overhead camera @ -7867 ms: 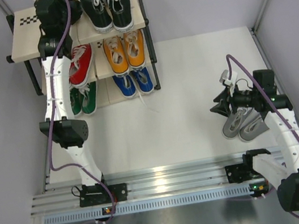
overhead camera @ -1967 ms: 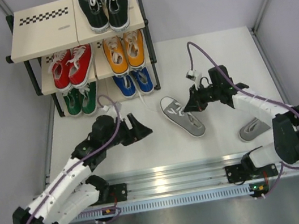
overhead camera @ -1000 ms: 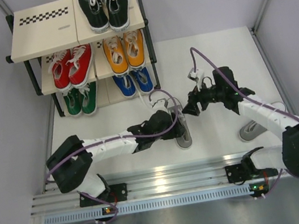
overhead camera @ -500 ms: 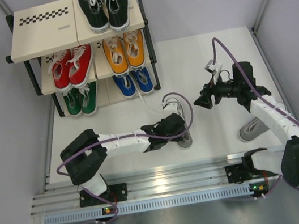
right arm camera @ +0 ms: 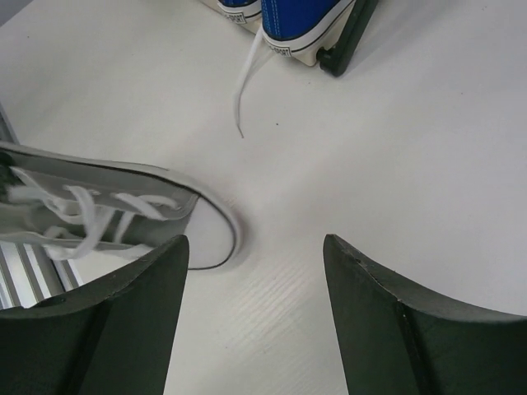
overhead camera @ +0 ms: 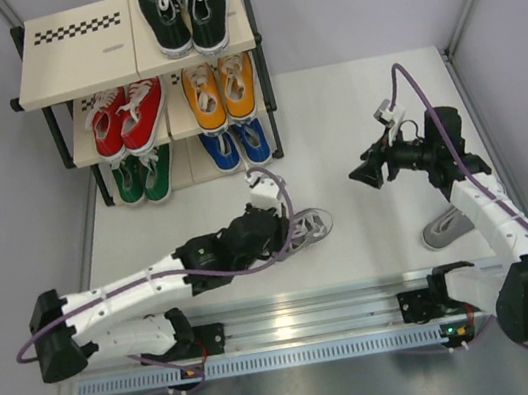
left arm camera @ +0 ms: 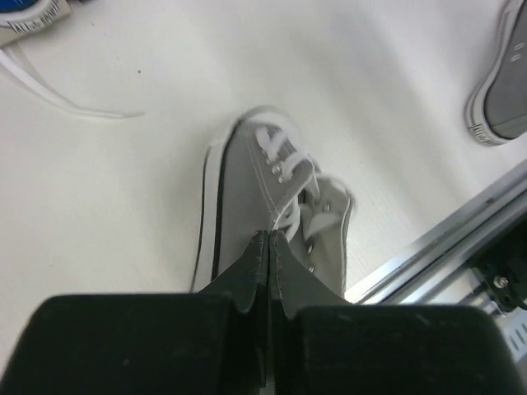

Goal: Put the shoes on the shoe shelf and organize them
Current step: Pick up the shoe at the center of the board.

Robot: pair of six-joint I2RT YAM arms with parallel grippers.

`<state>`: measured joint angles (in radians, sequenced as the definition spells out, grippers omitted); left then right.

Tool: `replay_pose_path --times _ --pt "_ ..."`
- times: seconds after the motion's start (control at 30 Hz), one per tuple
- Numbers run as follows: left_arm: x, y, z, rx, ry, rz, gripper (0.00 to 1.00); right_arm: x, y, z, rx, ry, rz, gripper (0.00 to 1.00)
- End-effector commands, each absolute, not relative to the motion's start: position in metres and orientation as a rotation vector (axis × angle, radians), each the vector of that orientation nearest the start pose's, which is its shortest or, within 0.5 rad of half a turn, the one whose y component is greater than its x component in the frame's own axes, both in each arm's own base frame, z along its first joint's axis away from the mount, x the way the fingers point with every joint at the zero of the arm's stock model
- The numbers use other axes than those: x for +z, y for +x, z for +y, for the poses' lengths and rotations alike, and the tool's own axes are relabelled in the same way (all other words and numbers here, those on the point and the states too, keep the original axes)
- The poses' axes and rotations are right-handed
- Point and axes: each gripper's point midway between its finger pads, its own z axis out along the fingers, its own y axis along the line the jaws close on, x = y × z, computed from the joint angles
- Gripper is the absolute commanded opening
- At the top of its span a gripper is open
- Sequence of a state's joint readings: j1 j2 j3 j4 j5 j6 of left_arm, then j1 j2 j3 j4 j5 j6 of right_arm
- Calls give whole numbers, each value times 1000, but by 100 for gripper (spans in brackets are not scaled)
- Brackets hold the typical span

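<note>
The left end effector [left arm camera: 268, 247] is pinched fully together on the side rim of a grey shoe's opening — the shoe is mid-bench [overhead camera: 330, 105], in front of the shelf [overhead camera: 78, 56], toe pointing away from the fingers. The right end effector [right arm camera: 254, 247] hangs wide apart near that toe, holding nothing. The other grey shoe [overhead camera: 448, 225] lies at the right — well apart from the shelf, which holds five pairs.
</note>
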<state>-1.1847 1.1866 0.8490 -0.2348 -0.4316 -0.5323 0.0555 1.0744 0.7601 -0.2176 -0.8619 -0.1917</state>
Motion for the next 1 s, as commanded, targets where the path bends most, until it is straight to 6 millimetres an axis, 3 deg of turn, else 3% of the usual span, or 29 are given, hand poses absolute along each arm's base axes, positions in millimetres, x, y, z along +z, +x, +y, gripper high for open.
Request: replay_pose_path --times 0.0,0.07,0.17,0.3,0.43,0.57,0.73,0.9,0.97 --pt "205 179 -285 -584 445 2007 0 216 288 143 783 -788 1763 66" --pt "218 173 -281 -653 421 1985 0 216 288 144 784 -793 1758 66" --pt "213 165 -278 -699 418 1996 0 215 287 145 798 -801 1758 66" --pt "184 159 -278 -697 428 2063 0 213 281 149 838 -830 1748 66" --pt "134 154 -274 -652 437 2145 0 213 280 149 838 -844 1743 66" --pt "96 149 -273 -615 443 2221 0 209 280 149 846 -848 1756 66" --pt "72 144 -267 -573 458 2281 1 207 279 150 853 -852 1759 66" --pt "70 139 -264 -592 459 2294 35 207 279 150 853 -856 1758 66" --pt "77 137 -265 -621 491 2272 41 206 279 150 855 -854 1760 66"
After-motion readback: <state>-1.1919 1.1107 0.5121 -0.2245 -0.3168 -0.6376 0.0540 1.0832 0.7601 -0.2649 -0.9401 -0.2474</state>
